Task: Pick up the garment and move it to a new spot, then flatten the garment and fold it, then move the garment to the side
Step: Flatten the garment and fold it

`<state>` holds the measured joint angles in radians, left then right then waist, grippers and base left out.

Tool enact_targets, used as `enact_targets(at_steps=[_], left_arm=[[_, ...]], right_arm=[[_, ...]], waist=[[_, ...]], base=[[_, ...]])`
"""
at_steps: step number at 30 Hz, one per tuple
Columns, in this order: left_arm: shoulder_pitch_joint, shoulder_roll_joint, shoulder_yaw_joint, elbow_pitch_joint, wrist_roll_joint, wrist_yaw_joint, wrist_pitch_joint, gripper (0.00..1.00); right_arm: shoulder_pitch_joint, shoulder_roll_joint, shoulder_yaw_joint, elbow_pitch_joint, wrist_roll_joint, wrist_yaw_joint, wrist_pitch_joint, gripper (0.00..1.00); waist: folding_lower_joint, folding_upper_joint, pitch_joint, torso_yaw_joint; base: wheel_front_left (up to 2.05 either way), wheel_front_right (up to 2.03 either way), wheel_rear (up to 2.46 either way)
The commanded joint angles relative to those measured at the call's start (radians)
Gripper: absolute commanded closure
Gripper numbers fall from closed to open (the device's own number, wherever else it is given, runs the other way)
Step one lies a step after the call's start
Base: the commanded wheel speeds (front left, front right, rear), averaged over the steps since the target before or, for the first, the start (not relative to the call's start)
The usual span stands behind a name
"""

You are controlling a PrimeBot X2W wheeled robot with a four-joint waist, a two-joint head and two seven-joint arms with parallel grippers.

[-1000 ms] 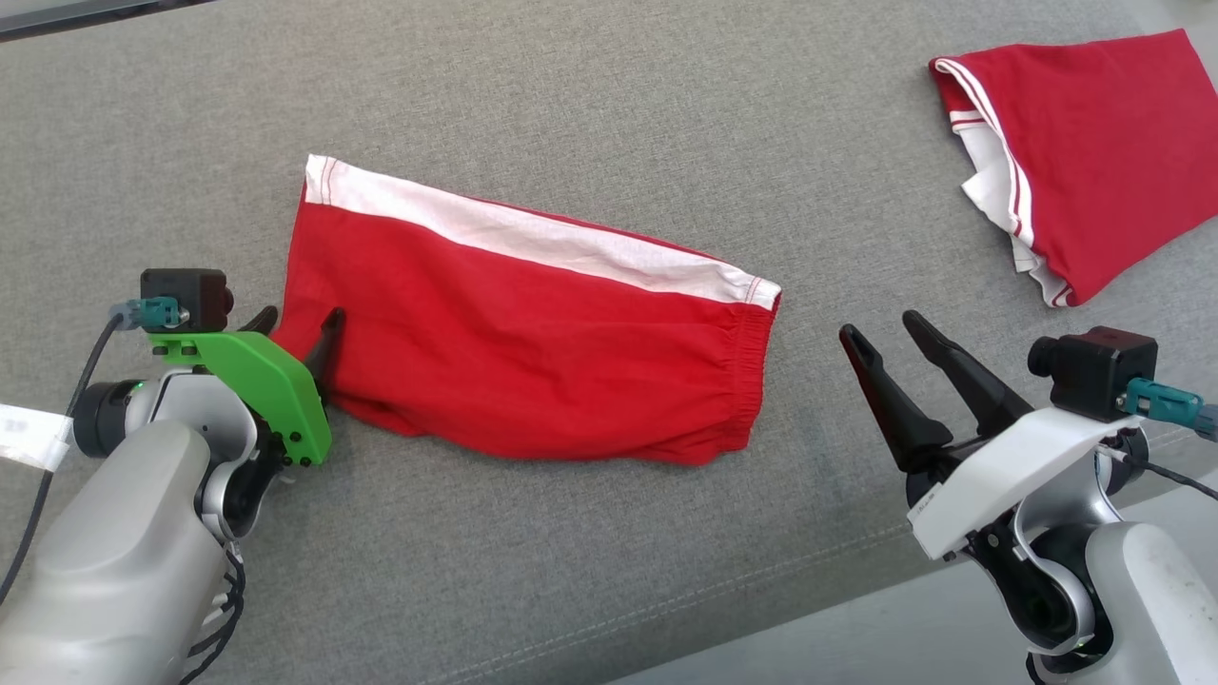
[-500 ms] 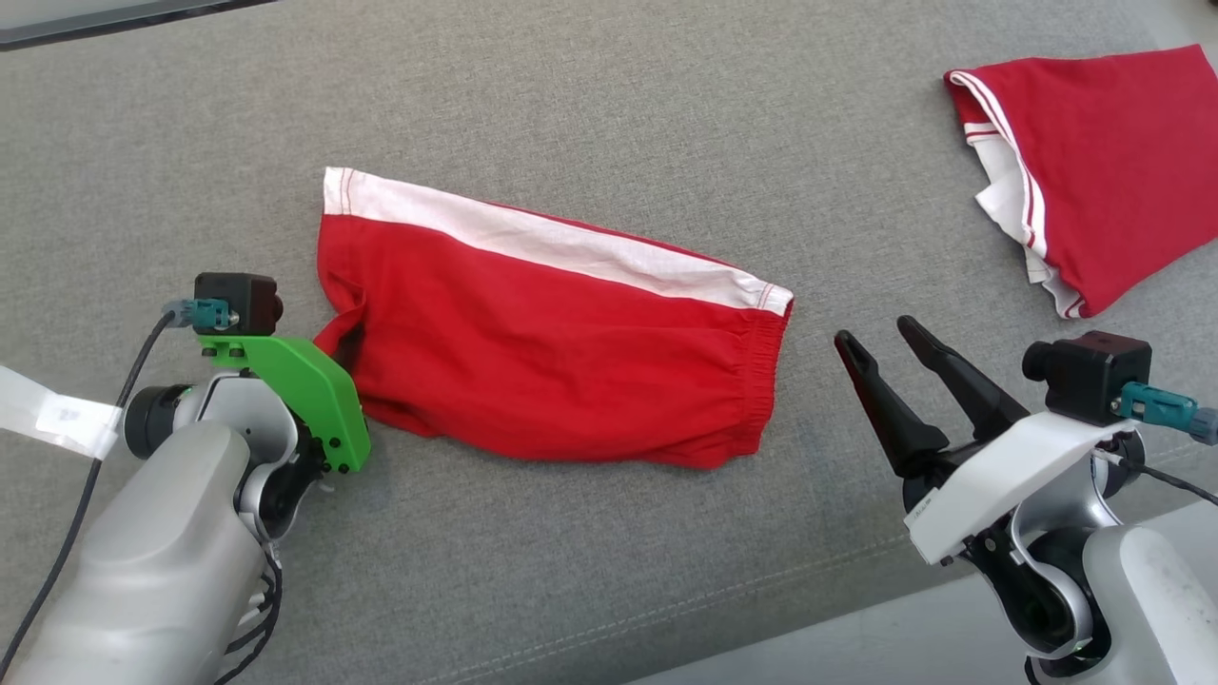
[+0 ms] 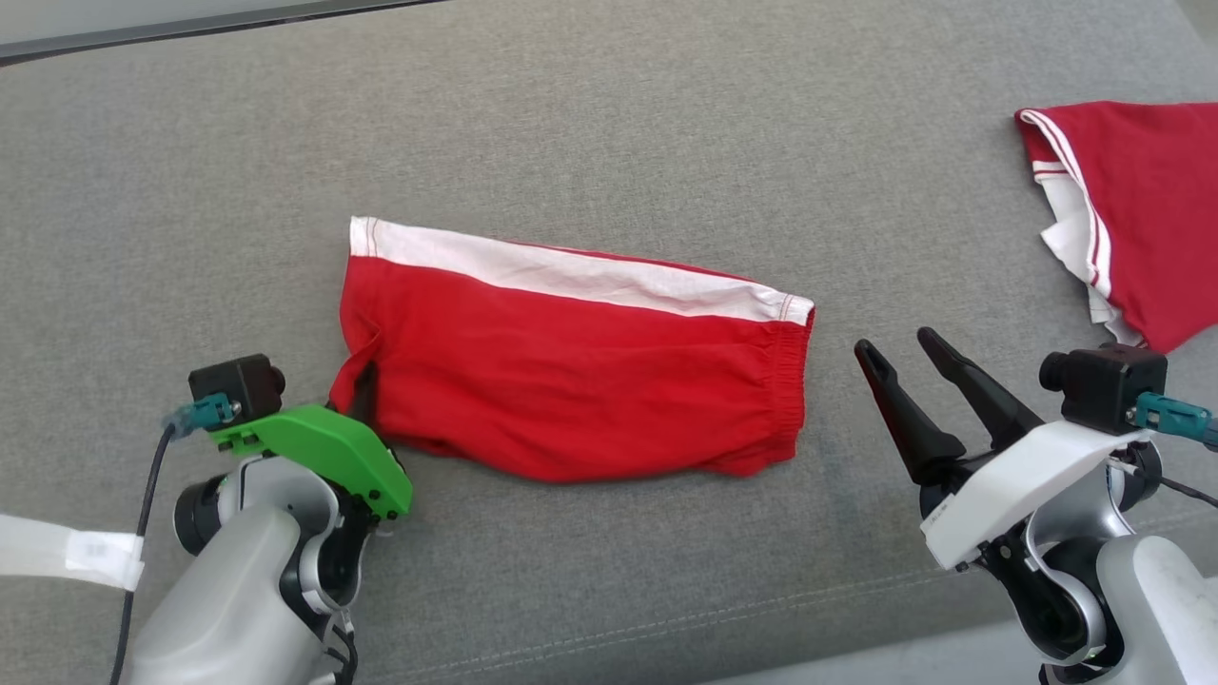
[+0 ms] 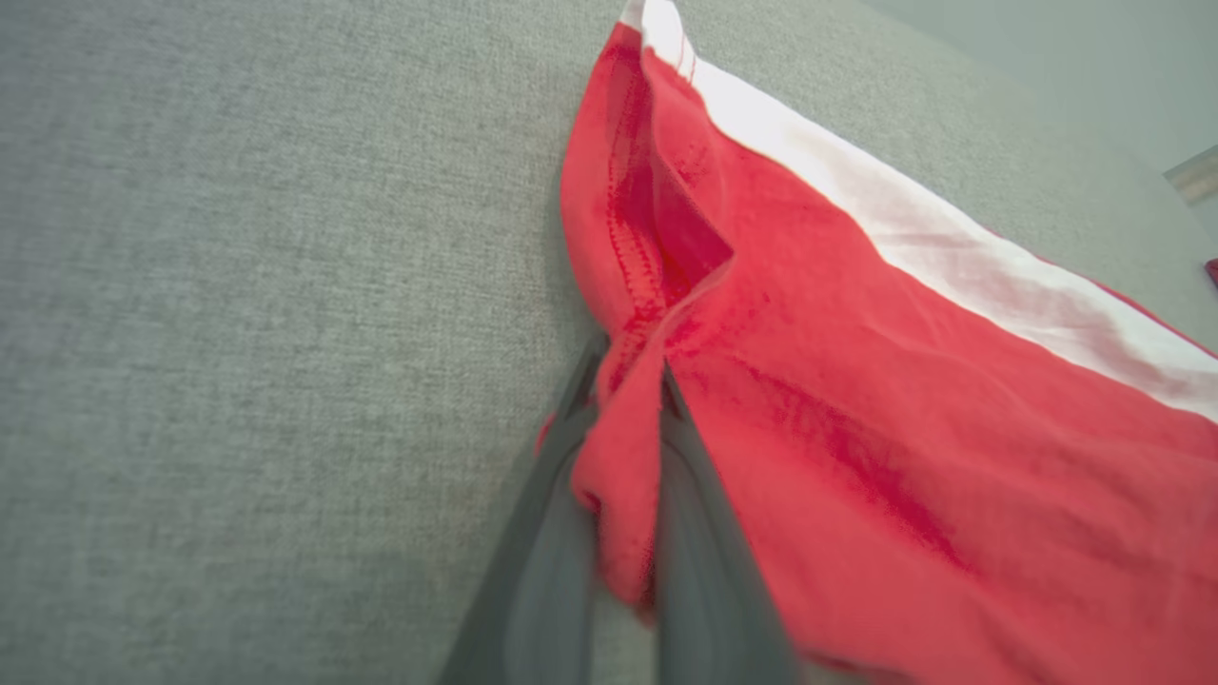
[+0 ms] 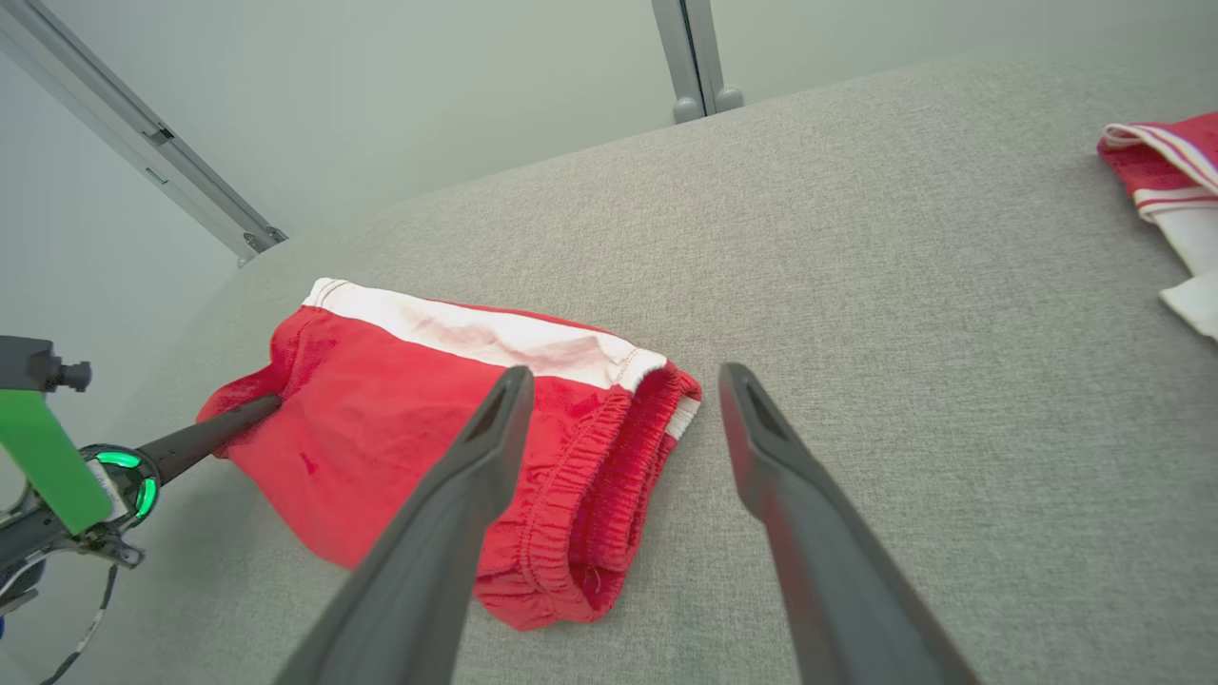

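Head view puts the red cotton shorts with the white side band [image 3: 571,381] lying lengthwise on the grey woven cushion surface [image 3: 609,143], stretched out between my two sets of fingers. My left gripper [image 3: 362,392] sits at the leg-hem end, under its green plastic wrist cover [image 3: 324,447]. Its dark fingers are pinched together on the near corner of that hem, and the cloth there is drawn into a small peak toward the fingertips.

On the left wrist view I see a fold of red fabric clamped between the two fingers and trailing back between them toward the wrist. Just past the tips the leg opening gapes, with its stitched hem showing inside. The white band runs away from the tips along the far edge, off to the right of the fingers.

My right gripper [image 3: 893,341] is at the other end, with a white wrist cover [image 3: 1018,476] behind it. Its fingers are spread wide and hold nothing. From the head view they stand just beside the gathered elastic waistband, apart from it. On the right wrist view the waistband lies ahead of the left finger, and bare grey cushion lies ahead of the right one.

Another red garment with white striped trim [image 3: 1132,238] lies beyond the right fingers and to their right, well apart from the shorts.
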<state>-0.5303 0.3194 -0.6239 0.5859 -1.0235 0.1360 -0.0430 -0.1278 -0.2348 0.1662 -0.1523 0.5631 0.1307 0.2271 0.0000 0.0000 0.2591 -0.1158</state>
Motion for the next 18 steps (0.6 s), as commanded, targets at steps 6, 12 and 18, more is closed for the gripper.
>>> enact_targets(at_steps=[6,12,18], left_arm=[[0.139,-0.011,0.034,-0.165,-0.019,0.119,-0.062,1.00],[0.219,-0.028,0.015,-0.246,-0.019,0.165,-0.064,1.00],[0.203,-0.036,0.006,-0.224,0.005,0.176,-0.100,0.00]], right_arm=[[0.001,-0.025,-0.011,0.018,-0.007,0.000,0.027,0.00],[-0.023,-0.038,-0.007,0.045,-0.005,0.000,0.050,0.00],[-0.042,-0.034,-0.002,0.079,-0.008,0.000,0.062,0.00]], waist=[[0.0000,0.0000,-0.043,0.090],[0.0000,0.0000,-0.059,0.123],[0.0000,0.0000,-0.074,0.126]], base=[[0.00,0.00,0.00],[0.00,0.00,0.00],[0.00,0.00,0.00]])
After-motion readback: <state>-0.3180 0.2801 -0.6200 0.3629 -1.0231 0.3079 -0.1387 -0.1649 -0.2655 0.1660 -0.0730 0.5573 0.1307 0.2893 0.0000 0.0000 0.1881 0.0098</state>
